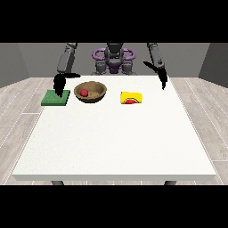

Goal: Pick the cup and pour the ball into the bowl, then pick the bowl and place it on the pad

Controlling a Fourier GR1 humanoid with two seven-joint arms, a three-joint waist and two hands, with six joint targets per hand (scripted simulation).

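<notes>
A brown wooden bowl (91, 92) stands on the white table (116, 138) at the back, left of centre, with a red ball (84, 92) inside it. To its right a yellow cup (132, 98) lies on its side, the red print on it facing the camera. A green square pad (56, 98) lies left of the bowl. The hand at the view's left (58, 84) hangs just over the pad's back edge, holding nothing. The hand at the view's right (163, 80) hangs near the table's back right part, well right of the cup, and holds nothing.
The table's front edge runs near the bottom of the view, with wooden floor around it. The robot's torso (114, 60) stands behind the back edge.
</notes>
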